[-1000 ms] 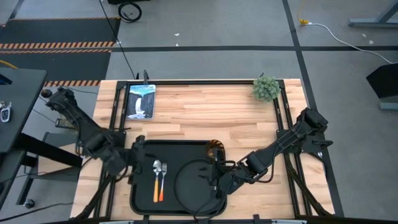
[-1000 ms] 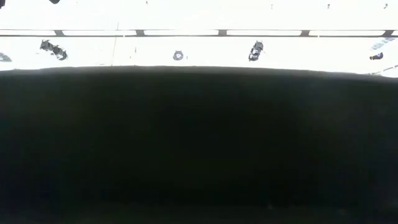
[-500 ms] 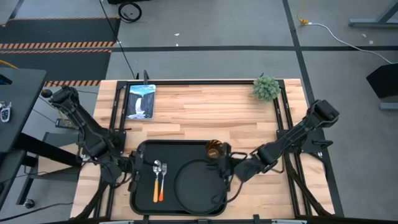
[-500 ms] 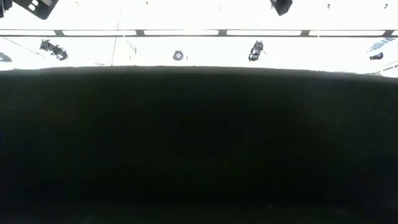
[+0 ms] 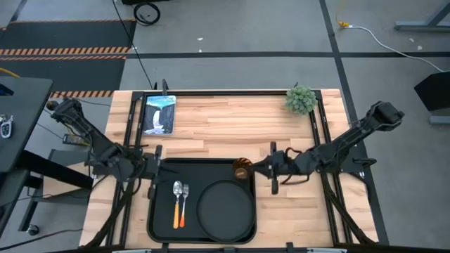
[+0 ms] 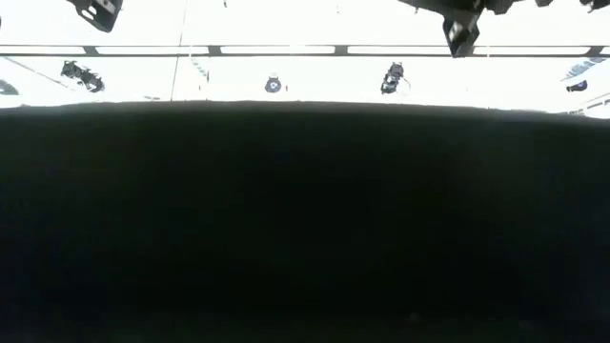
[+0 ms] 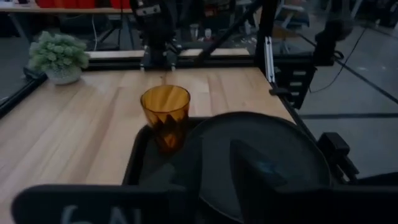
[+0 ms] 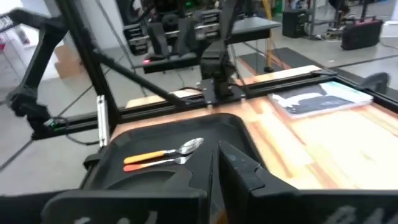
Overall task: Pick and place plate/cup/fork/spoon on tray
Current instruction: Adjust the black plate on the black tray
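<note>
The black tray (image 5: 211,171) lies at the table's near middle. On it the round black plate (image 5: 225,209) lies flat at the right. The spoon (image 5: 177,202) and the fork (image 5: 185,202) lie side by side at the left, orange handles toward the near edge. The amber cup (image 5: 242,170) stands upright in the tray's far right corner. My left gripper (image 5: 156,171) hovers at the tray's far left corner. My right gripper (image 5: 259,169) is shut and empty, just right of the cup and apart from it.
A small potted plant (image 5: 301,99) stands at the far right corner, and a picture card (image 5: 159,114) lies at the far left. Black frame rails (image 5: 318,126) run along both table sides. Bare wood (image 5: 232,130) stretches between the tray and the far edge.
My right gripper has drawn back from the plate's right rim, going up, toward the far edge and toward the table's right edge. It is now beside the cup. My left gripper has moved a little toward the far edge. The plate stays flat on the tray.
</note>
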Robot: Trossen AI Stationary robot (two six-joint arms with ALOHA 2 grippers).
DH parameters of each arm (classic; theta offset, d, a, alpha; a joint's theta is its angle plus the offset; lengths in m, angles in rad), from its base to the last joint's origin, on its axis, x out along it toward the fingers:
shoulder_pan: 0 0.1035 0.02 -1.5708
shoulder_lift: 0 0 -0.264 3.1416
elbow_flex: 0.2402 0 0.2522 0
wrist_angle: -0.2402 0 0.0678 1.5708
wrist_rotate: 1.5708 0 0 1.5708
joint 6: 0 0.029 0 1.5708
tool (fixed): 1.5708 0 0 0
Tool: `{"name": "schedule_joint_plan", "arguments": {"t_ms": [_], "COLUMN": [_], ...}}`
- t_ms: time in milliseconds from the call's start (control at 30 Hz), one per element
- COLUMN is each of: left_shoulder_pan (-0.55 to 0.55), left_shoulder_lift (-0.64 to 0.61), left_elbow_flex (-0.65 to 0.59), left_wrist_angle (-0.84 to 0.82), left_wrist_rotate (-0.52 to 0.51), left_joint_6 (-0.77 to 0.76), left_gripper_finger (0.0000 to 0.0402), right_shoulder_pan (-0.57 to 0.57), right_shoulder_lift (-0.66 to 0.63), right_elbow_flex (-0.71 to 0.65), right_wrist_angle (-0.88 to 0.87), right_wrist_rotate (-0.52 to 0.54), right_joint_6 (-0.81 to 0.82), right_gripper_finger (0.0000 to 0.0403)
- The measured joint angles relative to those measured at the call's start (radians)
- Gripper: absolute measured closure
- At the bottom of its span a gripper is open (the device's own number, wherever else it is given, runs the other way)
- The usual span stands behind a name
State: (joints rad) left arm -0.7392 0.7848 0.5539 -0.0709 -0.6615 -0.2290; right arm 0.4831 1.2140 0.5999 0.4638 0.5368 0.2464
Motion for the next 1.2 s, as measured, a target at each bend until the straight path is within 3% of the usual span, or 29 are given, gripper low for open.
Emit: {"name": "schedule_joint_plan", "arguments": {"t_ms": [267,467,833,1200], "left_shoulder_pan": [0.012,0.012,0.012,0.042], "left_shoulder_lift": [-0.16,-0.279,-0.41,-0.479], "left_elbow_flex": [-0.113,-0.215,-0.332,-0.339], "left_wrist_angle": [0.031,0.078,0.137,0.12], "left_wrist_rotate": [0.007,-0.048,-0.126,-0.148], "left_joint_6": [0.004,-0.016,-0.02,0.05], "left_gripper_finger": [0.0364,0.0385,0.039,0.039], "right_shoulder_pan": [-0.026,-0.03,-0.062,-0.158], "right_shoulder_lift": [-0.17,-0.325,-0.604,-0.785], "right_elbow_flex": [-0.181,-0.262,-0.436,-0.588], "right_wrist_angle": [0.09,0.089,0.081,0.082], "right_wrist_rotate": [-0.008,0.025,0.073,0.072], "right_joint_6": [0.016,-0.043,-0.06,-0.002], "right_gripper_finger": [0.0389,0.0396,0.0393,0.0394]}}
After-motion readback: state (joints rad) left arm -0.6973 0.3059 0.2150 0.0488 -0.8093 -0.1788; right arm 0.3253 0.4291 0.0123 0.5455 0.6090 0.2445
